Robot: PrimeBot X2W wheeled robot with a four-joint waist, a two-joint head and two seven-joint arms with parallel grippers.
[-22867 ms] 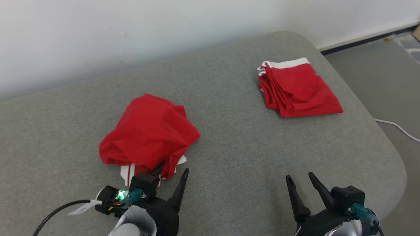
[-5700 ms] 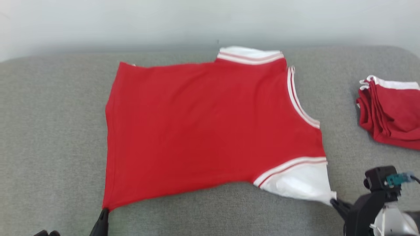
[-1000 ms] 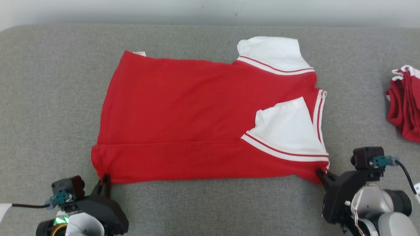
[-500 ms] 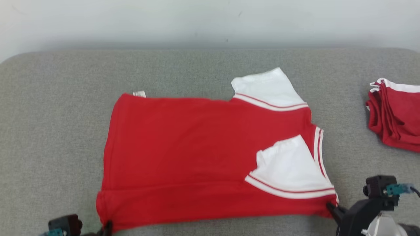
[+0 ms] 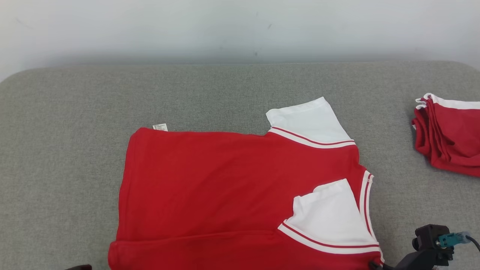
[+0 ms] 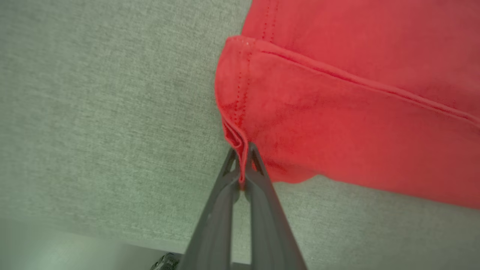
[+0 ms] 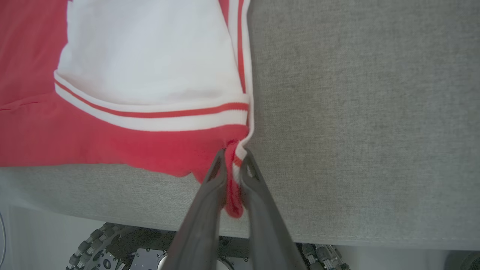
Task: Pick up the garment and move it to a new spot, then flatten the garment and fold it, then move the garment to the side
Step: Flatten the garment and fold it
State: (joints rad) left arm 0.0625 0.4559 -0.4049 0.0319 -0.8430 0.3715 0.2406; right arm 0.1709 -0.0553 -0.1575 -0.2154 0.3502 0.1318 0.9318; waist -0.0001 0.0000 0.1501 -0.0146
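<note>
Where the grey padded surface [image 5: 67, 157] spans the head view, the red garment [image 5: 225, 187] lies flat across the lower centre, its bottom edge doubled over in a narrow band. A stack of folded red garments [image 5: 450, 138] sits well apart at the right edge. The upper sleeve [image 5: 307, 120], white, projects from the garment's top right; the lower sleeve [image 5: 326, 213] is folded inward onto the red body. Left gripper [image 6: 243, 150]: jaws closed tight, pinching the doubled hem corner at centre of the left wrist view. Right gripper [image 7: 232, 155]: jaws nearly closed, clamping the bunched corner below the lower sleeve. A white label [image 5: 160, 127] shows at the garment's upper left corner.
</note>
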